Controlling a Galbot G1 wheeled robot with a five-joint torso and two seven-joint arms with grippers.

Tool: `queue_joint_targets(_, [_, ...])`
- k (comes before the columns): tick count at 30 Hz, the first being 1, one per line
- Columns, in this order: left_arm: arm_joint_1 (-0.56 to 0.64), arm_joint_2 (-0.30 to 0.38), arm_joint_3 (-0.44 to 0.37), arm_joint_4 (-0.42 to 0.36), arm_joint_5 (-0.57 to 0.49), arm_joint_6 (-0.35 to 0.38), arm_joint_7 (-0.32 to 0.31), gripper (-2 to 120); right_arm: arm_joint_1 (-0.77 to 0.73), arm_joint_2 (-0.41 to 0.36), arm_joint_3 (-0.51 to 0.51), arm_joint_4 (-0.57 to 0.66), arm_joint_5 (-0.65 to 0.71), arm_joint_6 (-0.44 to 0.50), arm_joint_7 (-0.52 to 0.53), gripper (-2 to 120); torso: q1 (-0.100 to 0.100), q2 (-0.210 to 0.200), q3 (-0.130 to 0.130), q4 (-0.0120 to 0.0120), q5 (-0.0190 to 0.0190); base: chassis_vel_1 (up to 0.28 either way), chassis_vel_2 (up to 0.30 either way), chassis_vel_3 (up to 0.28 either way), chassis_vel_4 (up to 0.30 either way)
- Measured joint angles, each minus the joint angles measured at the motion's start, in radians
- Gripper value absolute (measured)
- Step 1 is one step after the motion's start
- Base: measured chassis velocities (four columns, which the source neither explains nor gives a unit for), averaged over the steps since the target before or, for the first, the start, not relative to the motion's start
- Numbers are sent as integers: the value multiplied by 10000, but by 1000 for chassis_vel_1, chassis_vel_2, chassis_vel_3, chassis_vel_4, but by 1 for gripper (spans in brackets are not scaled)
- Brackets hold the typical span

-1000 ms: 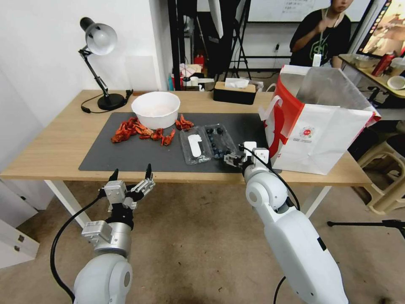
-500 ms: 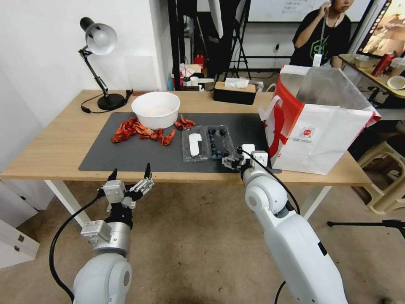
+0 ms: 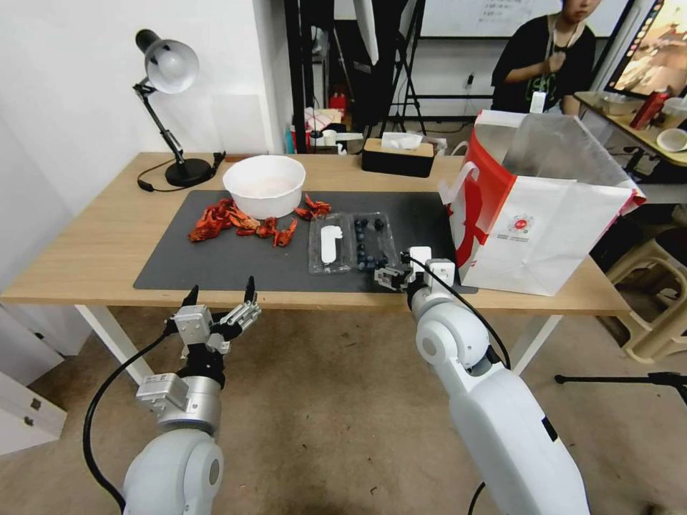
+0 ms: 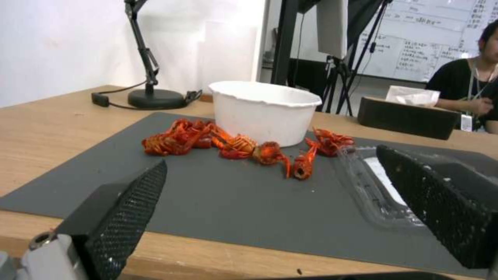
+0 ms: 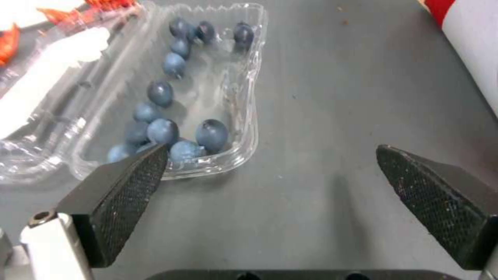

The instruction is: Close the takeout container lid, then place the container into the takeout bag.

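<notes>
Right arm drawn back toward the table's near edge, clamshell shifted a touch leftward on the mat.

At centre frame the takeout container (image 3: 352,243) lies open, long axis running away from the robot, the lid (image 3: 328,244) flat on its left. The right gripper (image 3: 392,277), jaws spread and empty, sits just right of the box's near corner, far nearer than the left gripper (image 3: 222,297), released below the table edge. The takeout bag (image 3: 544,207) stands at right; crayfish (image 3: 243,222) and white bowl (image 3: 264,184) sit beyond, clear of the way.
</notes>
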Motion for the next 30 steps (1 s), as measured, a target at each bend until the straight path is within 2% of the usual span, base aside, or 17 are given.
queue_joint_targets(6, [-11,9,-9,-2,-17,0,-5,100,-55,-112,231,967,485,424,-140,100,0,0,0,2,-1,0,0,0,0])
queue_joint_targets(9, [-14,29,7,-1,-24,-2,-5,100,-345,-412,432,1611,536,913,-580,100,-1,0,0,0,-1,0,0,0,0])
queue_joint_targets(12, [-19,71,30,23,-71,-59,-6,100,-1159,-936,834,2181,126,2549,-2100,100,0,0,0,2,-1,0,0,0,0])
queue_joint_targets(13, [-19,71,30,23,-71,-59,-6,100,-1159,-936,834,2181,126,2549,-2100,100,0,0,0,2,-1,0,0,0,0])
queue_joint_targets(16, [-39,157,21,99,-173,-150,-7,100,-2487,-1459,1337,2347,-1294,4882,-3485,100,-1,1,-1,1,1,0,0,0,0])
queue_joint_targets(17, [-39,157,21,99,-173,-150,-7,100,-2487,-1459,1337,2347,-1294,4882,-3485,100,-1,1,-1,1,1,0,0,0,0])
queue_joint_targets(19, [-55,218,4,174,-208,-231,-12,100,-3493,-1640,1732,2444,-2084,6163,-3872,100,0,1,-1,-5,1,0,0,0,0])
queue_joint_targets(21, [-70,275,-3,235,-258,-290,-20,100,-4452,-1704,2000,2505,-2786,7413,-3923,100,-2,1,0,-1,1,0,0,0,0])
queue_joint_targets(22, [-70,275,-3,235,-258,-290,-20,100,-4452,-1704,2000,2505,-2786,7413,-3923,100,-2,1,0,-1,1,0,0,0,0])
queue_joint_targets(24, [-90,332,-5,282,-282,-334,-24,100,-5248,-1629,2142,2417,-3487,8440,-3820,100,-1,3,0,-2,-3,0,0,0,0])
queue_joint_targets(30, [-103,395,24,324,-289,-401,-25,100,-6148,-1263,2048,2045,-4232,9472,-3548,100,-1,3,0,0,-1,0,0,0,0])
